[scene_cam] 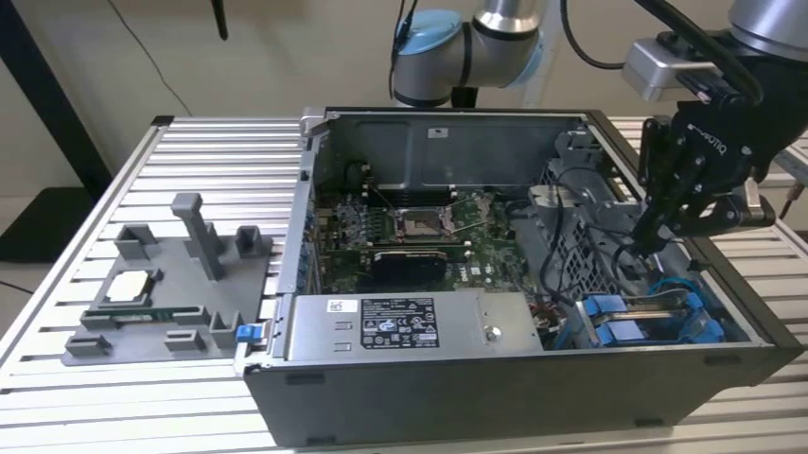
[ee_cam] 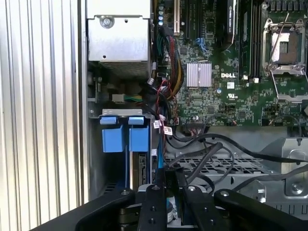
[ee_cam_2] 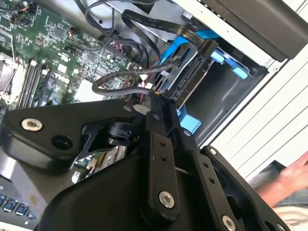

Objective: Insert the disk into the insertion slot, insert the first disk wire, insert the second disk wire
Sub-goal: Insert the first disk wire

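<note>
Reaching down into the open computer case (scene_cam: 505, 378) on the slatted worktop (scene_cam: 215, 151), the arm's pincer (scene_cam: 641, 241) hangs over the corner at the exterior view's right. It is just above the insertion slot (scene_cam: 650, 326) with its blue rails. In the second wrist view the fingers (ee_cam_2: 161, 144) look pressed together on the end of a black disk wire (ee_cam_2: 122, 90), right at the edge of the disk (ee_cam_2: 190, 82). The disk stands on edge inside the slot, blue frame around it. The motherboard (scene_cam: 404, 236) lies deeper in the case, and the labelled power-supply box (scene_cam: 397, 326) sits beside the slot. A grey parts fixture (scene_cam: 165, 284) rests well apart, toward the exterior view's left. A person's hand (ee_cam_2: 291, 175) shows beyond the case wall.
</note>
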You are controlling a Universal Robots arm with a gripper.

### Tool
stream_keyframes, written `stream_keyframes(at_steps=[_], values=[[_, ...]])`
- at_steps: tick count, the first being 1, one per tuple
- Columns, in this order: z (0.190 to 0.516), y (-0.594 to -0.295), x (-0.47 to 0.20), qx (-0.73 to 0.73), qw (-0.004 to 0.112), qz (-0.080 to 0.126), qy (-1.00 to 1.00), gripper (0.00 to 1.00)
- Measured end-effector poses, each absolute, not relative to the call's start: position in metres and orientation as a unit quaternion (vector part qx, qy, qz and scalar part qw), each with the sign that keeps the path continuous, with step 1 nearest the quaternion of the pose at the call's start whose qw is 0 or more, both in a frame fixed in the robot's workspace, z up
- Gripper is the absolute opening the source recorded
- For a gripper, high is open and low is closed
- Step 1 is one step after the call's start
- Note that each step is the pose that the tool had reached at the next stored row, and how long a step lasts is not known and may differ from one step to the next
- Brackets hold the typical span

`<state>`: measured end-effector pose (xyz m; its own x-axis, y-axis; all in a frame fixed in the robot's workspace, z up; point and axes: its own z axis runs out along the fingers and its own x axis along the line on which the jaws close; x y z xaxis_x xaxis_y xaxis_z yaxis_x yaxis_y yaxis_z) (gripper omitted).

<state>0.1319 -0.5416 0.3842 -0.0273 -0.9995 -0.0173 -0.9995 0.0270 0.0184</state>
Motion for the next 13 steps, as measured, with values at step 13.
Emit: stream_keyframes(at_steps=[13], values=[[0.3837, -0.5427, 0.1360, 0.697, 0.000, -0.013, -0.717, 0.00]])
